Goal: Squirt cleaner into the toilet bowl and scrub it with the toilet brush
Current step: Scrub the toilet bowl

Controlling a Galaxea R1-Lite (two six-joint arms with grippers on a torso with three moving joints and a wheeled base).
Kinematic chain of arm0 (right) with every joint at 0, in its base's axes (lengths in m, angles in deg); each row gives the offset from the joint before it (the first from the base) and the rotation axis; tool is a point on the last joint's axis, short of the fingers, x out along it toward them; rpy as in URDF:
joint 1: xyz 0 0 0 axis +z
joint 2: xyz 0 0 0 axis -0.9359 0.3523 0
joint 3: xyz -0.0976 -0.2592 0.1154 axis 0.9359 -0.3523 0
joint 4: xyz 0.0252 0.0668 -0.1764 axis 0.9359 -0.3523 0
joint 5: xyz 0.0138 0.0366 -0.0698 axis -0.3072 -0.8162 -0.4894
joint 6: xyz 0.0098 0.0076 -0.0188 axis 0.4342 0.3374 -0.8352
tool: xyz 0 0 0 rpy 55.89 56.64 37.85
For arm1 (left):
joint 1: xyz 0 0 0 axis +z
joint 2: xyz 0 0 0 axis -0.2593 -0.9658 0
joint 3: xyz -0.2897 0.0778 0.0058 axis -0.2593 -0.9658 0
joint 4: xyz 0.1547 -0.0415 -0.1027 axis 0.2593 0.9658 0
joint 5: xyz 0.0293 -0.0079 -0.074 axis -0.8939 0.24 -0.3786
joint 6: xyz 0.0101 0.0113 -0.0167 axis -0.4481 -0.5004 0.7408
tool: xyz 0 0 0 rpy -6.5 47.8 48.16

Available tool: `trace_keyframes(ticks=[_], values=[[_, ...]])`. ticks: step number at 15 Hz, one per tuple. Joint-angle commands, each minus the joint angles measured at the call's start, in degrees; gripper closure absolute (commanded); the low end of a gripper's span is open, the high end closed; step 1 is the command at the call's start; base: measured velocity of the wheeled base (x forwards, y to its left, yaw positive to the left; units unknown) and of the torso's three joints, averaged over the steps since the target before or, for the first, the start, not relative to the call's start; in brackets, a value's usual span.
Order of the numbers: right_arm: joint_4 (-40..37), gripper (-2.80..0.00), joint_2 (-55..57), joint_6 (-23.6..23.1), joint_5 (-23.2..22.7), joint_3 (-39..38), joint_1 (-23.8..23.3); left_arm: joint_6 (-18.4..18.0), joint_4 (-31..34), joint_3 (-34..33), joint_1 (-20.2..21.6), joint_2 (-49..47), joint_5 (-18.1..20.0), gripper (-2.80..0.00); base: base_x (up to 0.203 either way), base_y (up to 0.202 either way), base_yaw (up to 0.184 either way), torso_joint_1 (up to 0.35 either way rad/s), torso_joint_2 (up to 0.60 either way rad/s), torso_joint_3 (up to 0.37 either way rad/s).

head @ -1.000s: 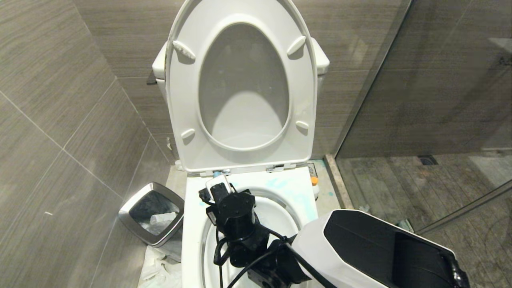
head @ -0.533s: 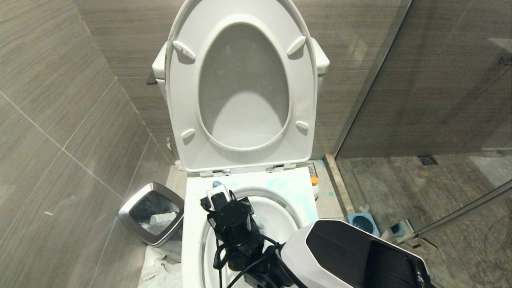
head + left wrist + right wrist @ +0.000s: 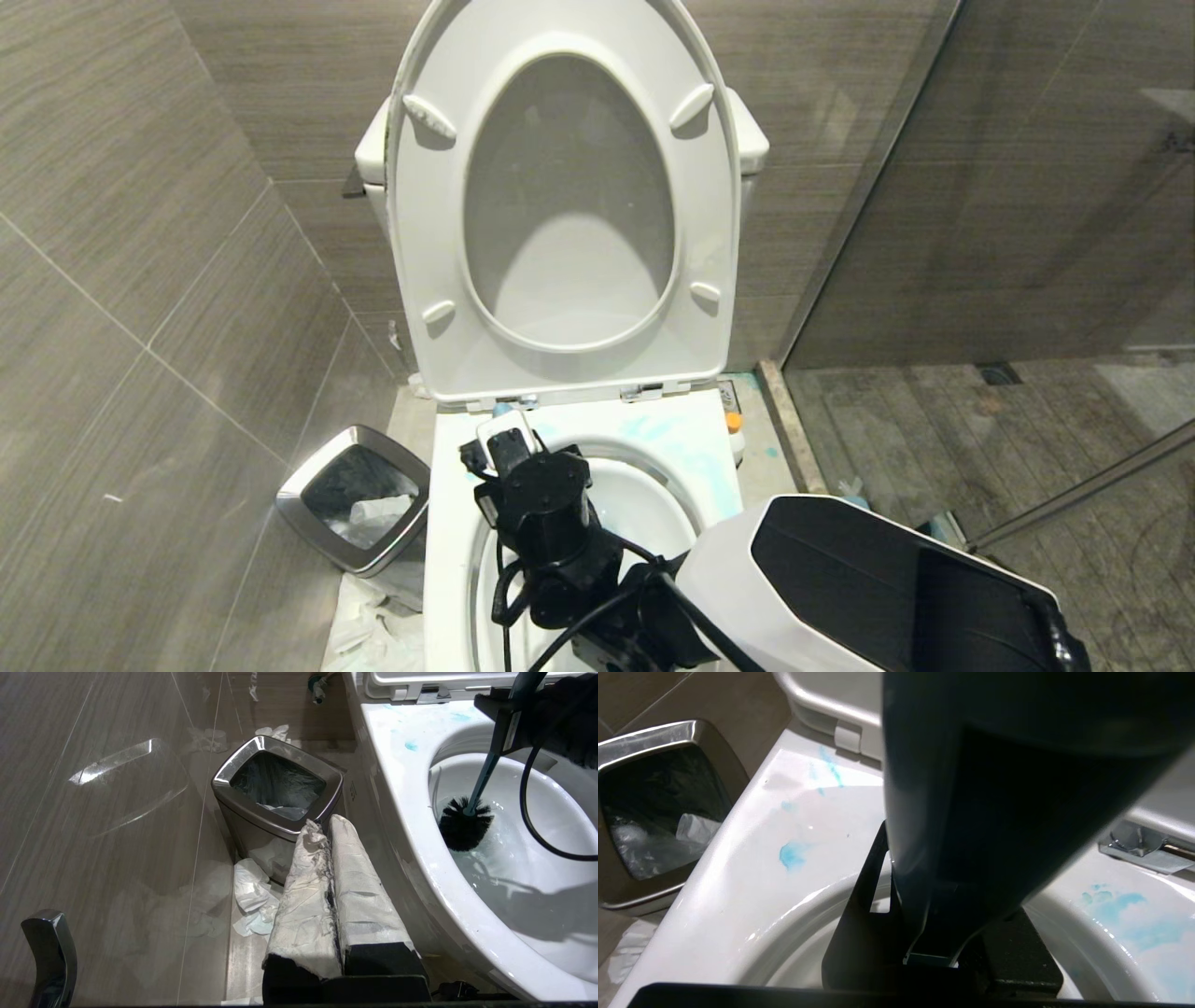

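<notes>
I have the right gripper point(image 3: 509, 448) over the bowl point(image 3: 448, 560), at the rim's 11 o'clock in the head view, just below the hinge line of the raised seat point(image 3: 569, 196). Its jaws are nearly closed and clamp the brush point(image 3: 467, 821) by its teal handle; in the right wrist view the handle fills most of the frame, pinched between the black fingers point(image 3: 859, 933).

From the left wrist view the handle slants down into the bowl, and the dark bristle head sits low against the wall nearest the bin point(image 3: 278, 788), at the waterline as far as I can judge through the glare.

Cleaner point(image 3: 791, 854) shows as turquoise dabs and smears on the flat rim, both sides of the gripper, and the water carries a faint blue tint.

The left gripper point(image 3: 334, 826) hangs beside the toilet, its paper-wrapped fingers pressed together with nothing between them, pointing at the bin. Crumpled tissue point(image 3: 252, 896) lies on the floor at the bin's foot.
</notes>
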Motion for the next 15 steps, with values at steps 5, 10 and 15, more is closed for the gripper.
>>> trace_keyframes(ticks=[5, 10, 15], values=[[0.43, 0.00, 5.26, 1.52, 0.18, 0.60, -1.11, 0.00, 0.02, 0.04, 0.02, -0.07, 0.00, 0.00, 0.000, 0.000, 0.000, 0.000, 0.00, 0.000], [0.44, 0.00, -2.26, 2.36, 0.50, -3.33, -0.69, 0.00, 0.02, 0.01, 0.00, -0.07, 0.00, 0.00, 0.000, 0.000, 0.000, 0.000, 0.00, 0.000], [0.48, 0.00, -17.47, 2.42, 1.15, -12.60, 1.42, 0.00, 0.02, -0.01, -0.03, -0.07, 0.00, 0.00, 0.000, 0.000, 0.000, 0.000, 0.00, 0.000]])
